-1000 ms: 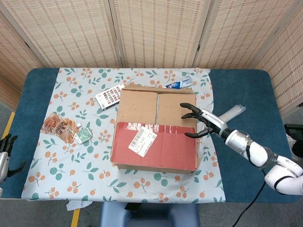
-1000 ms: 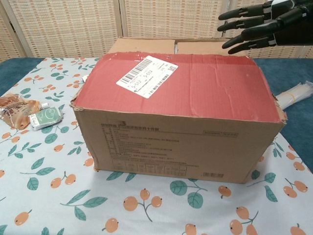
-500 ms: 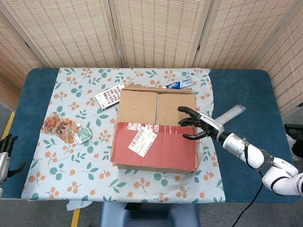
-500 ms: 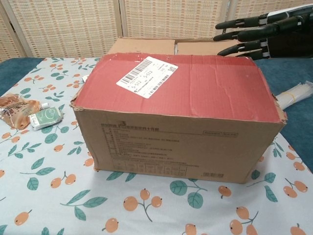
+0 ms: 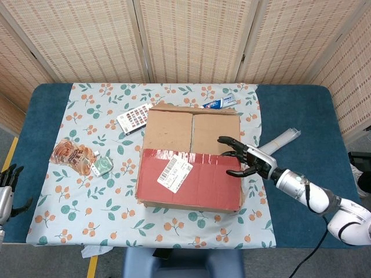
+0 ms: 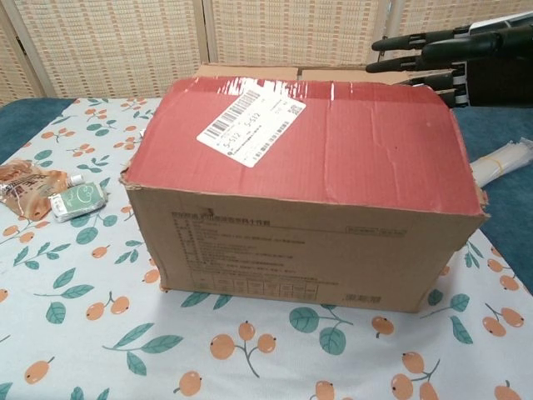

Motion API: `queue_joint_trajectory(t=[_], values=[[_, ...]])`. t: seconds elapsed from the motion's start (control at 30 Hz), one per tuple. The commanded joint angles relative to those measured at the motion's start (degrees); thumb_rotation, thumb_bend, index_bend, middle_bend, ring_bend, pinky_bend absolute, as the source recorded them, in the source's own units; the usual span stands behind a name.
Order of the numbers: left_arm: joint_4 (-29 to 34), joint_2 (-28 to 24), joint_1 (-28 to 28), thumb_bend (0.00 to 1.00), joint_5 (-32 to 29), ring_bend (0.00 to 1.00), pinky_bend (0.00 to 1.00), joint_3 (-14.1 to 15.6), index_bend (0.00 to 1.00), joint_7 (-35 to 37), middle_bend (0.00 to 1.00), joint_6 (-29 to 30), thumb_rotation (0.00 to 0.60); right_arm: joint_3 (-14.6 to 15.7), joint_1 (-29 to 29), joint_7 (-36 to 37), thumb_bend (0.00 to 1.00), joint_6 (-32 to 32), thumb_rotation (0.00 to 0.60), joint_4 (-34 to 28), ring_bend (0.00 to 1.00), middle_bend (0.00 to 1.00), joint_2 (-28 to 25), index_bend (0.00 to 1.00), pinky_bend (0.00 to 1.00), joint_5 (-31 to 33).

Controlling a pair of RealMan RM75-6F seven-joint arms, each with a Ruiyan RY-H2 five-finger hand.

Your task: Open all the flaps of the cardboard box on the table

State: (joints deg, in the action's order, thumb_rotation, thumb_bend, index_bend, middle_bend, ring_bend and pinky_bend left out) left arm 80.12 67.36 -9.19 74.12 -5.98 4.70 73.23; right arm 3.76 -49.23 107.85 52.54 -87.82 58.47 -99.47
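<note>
The cardboard box [image 5: 190, 155] stands mid-table on the flowered cloth. Its two brown far flaps [image 5: 191, 130] lie flat and closed. The near flap, red with a white barcode label [image 6: 250, 125], slopes up slightly at its far edge. My right hand [image 5: 240, 159] is at the box's top right, at the red flap's free edge, fingers spread; in the chest view the right hand [image 6: 441, 58] has its lower fingers hidden behind the flap's far right corner. My left hand [image 5: 7, 188] hangs off the table's left edge, fingers apart, holding nothing.
A card of pills or buttons [image 5: 132, 119] and a toothpaste tube [image 5: 220, 103] lie against the box's far side. An orange snack packet [image 5: 72, 156] and a green pouch [image 5: 101, 166] lie to the left. A clear plastic tube [image 5: 284, 139] lies right of the box, beneath my right arm.
My right hand moved across to the red flap's free edge at the seam, and that edge has lifted a little. The left hand has barely moved.
</note>
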Motion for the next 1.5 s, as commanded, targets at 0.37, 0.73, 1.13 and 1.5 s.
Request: queue_joint_trajectory(t=[0.37,0.73,1.13,1.5], values=[[0.78,0.12,-0.17,0.41,0.96,0.00,0.00,0.31,0.00,-1.40,0.00,0.70,0.600,3.56,3.42,-1.96,0.30,8.61,0.600,-7.47,0.23,0.04,-7.25,0.05,0.21,-3.30],[0.94,0.55,-0.54,0.41,0.61,0.00,0.00,0.26,0.00,-3.02,0.00,0.50,0.600,5.11,8.16,-10.25,0.30,19.49,0.600,-19.77,0.23,0.04,-18.96,0.05,0.21,-8.93],[1.86,0.34,-0.11,0.41,1.62,0.00,0.00,0.40,0.00,-3.50,0.00,2.27,0.600,9.58,13.00,-18.26,0.30,22.83,0.600,-25.59,0.22,0.03,-21.25,0.05,0.21,-18.00],[2.72,0.19,0.19,0.41,2.51,0.00,0.00,0.70,0.00,-4.25,0.00,3.43,0.600,14.59,18.57,-29.97,0.30,25.67,0.600,-28.65,0.21,0.02,-23.66,0.03,0.20,-25.16]])
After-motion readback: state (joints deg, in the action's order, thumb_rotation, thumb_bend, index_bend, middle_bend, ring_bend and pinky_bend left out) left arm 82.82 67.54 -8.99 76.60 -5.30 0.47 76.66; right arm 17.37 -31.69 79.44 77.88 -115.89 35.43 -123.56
